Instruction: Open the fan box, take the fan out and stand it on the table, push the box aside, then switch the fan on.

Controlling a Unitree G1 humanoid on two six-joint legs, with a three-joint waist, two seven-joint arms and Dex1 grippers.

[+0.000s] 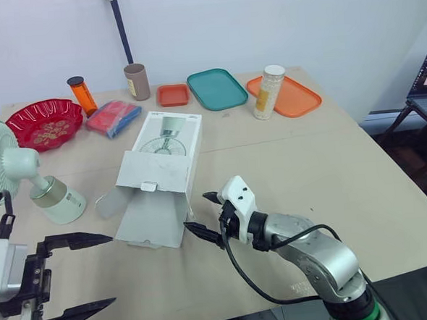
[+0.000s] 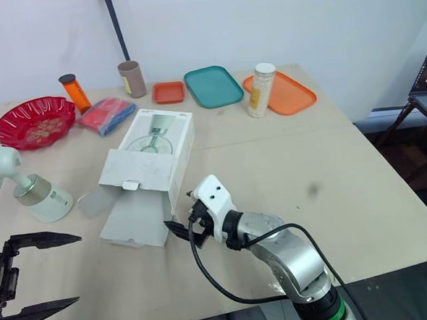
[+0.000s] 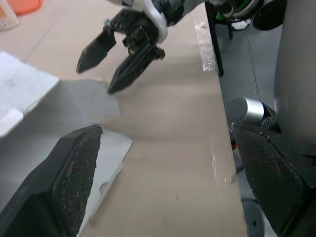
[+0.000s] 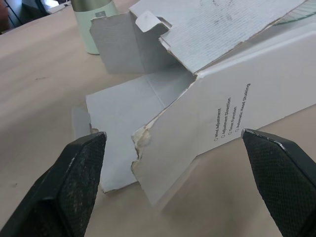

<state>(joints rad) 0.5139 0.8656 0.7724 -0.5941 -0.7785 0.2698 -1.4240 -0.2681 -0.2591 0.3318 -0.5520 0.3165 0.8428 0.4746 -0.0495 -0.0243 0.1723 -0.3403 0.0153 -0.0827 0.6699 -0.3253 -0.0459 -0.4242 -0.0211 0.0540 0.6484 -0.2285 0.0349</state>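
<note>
The fan (image 1: 11, 172) is already out and stands on its base at the left of the table (image 1: 329, 160), so I judge the step in hand is pushing the fan box (image 1: 163, 170) aside. The box lies flat mid-table, its near end open and torn. My right gripper (image 1: 197, 212) hangs just beside that end, fingers spread, holding nothing; my left gripper (image 1: 110, 271) is wide apart and empty too. Next I'd close my right gripper on the box's open end and move the box by that grip. The side panel reads "Wind Adjustment", "Adjust Direction", "Timer Function", and a head-shaking line I can't read fully
</note>
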